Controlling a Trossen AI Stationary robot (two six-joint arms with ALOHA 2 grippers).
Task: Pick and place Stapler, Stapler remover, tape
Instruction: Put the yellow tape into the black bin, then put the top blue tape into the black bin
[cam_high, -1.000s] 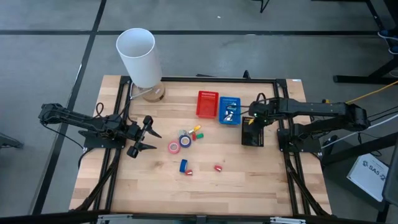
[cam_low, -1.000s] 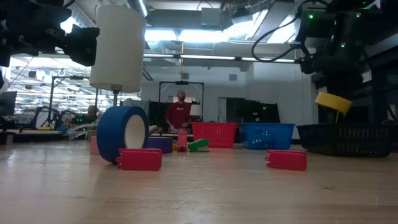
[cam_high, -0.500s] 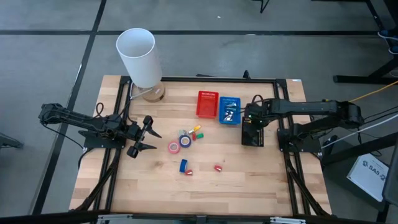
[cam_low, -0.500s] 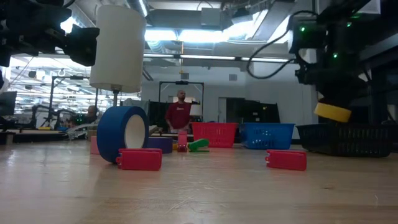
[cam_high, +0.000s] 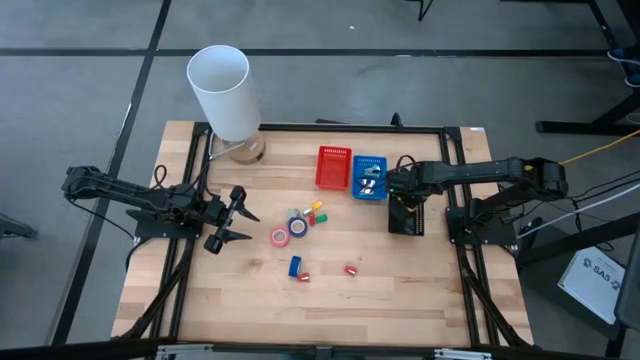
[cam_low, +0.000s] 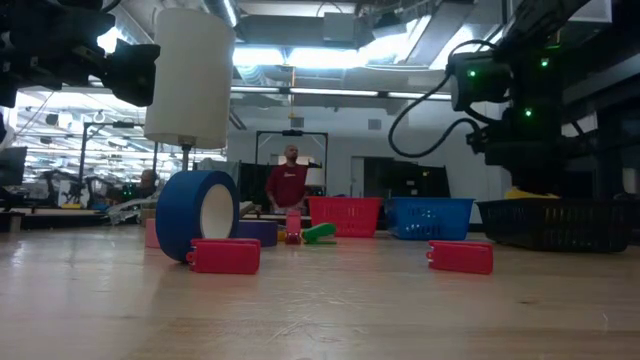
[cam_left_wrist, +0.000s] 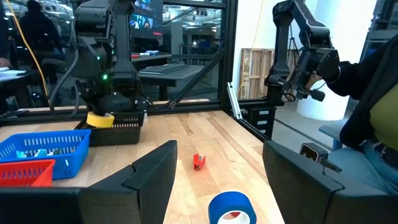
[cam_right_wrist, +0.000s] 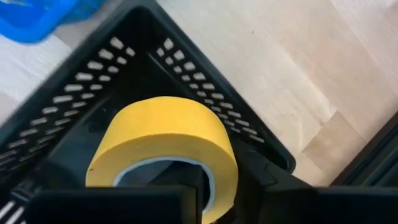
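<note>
We find the right gripper (cam_high: 398, 198) lowered over the black basket (cam_high: 408, 222) at the right side of the table (cam_high: 400, 290), with its fingers clamped on a yellow tape roll (cam_right_wrist: 163, 149): in the right wrist view one finger passes through the roll's core and the roll sits directly ahead of the wrist, inside the basket's perforated walls. In the left wrist view the same yellow roll shows at the level of the basket's rim, under the right arm. In the low view only a sliver of yellow appears above the rim; whether the roll touches the basket floor we cannot tell. The left gripper (cam_high: 240, 217) waits at the left side of the table with its fingers spread apart and nothing between them. The other rolls lie mid-table, between the two grippers and well apart from the right one: a pink tape roll (cam_high: 279, 237) and a purple tape roll (cam_high: 297, 227) touching or nearly so, and a blue tape roll (cam_high: 295, 266) standing on edge nearer the front, just ahead of the left gripper in its wrist view. A red basket (cam_high: 333, 167) and a blue basket (cam_high: 370, 177) stand side by side just beside the black basket.
</note>
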